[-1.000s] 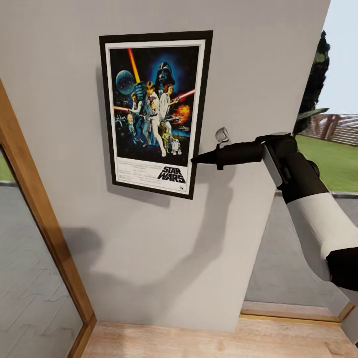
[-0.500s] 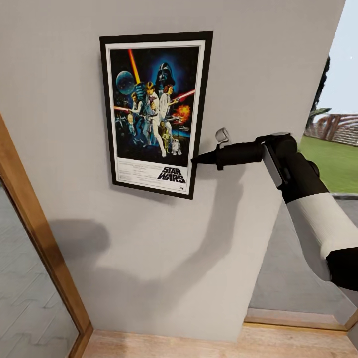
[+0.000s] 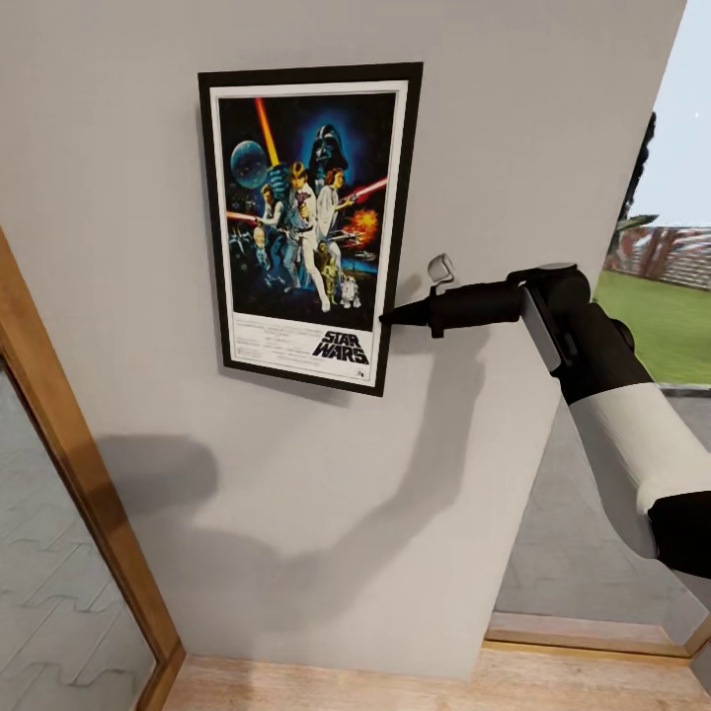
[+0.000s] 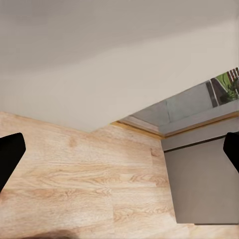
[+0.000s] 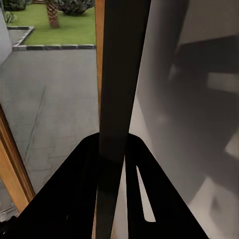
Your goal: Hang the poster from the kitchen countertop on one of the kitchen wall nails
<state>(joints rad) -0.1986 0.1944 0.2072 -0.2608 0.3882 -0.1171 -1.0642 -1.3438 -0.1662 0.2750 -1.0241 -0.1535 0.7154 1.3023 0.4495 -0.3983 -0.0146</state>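
Black-framed rectangular Star Wars poster is held just in front of the off-white wall, its right edge pinched by the right gripper; it looks thin, stiff and light, best held by that frame edge

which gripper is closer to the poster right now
Right. The right gripper is clamped on the right edge of the poster just in front of the wall. The left gripper hangs open over the wooden floor, away from the poster.
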